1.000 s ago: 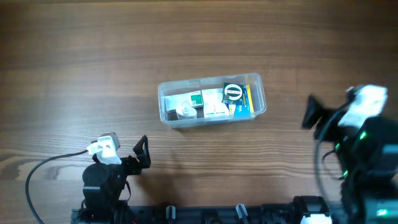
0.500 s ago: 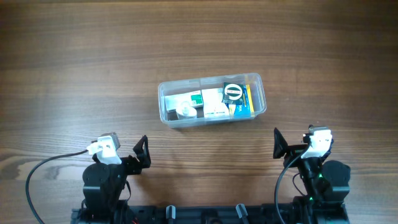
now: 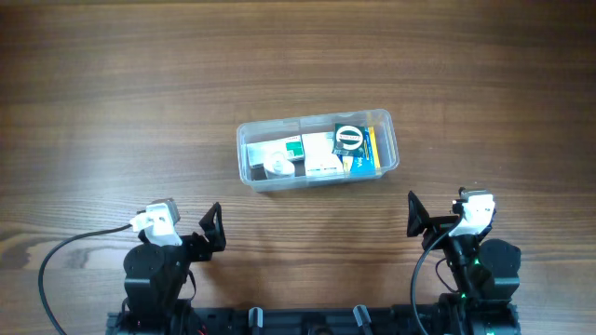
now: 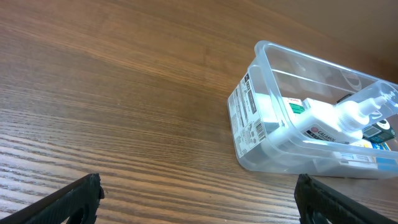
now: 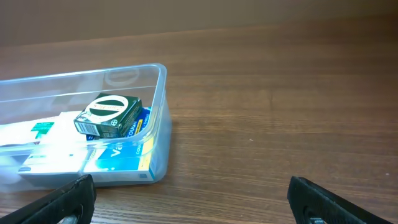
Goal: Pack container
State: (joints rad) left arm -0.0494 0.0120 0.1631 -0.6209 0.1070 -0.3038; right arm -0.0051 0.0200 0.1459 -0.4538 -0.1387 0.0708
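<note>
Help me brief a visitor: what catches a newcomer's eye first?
A clear rectangular plastic tub sits dead centre, packed with small boxes; a dark green box with a round white emblem lies on top. The left gripper and right gripper rest open, well short of it.

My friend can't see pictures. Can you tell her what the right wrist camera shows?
A clear plastic container sits on a wooden table, and inside it a dark green box lies on a blue box. The right gripper is open and empty, its black fingertips showing at the bottom corners.
</note>
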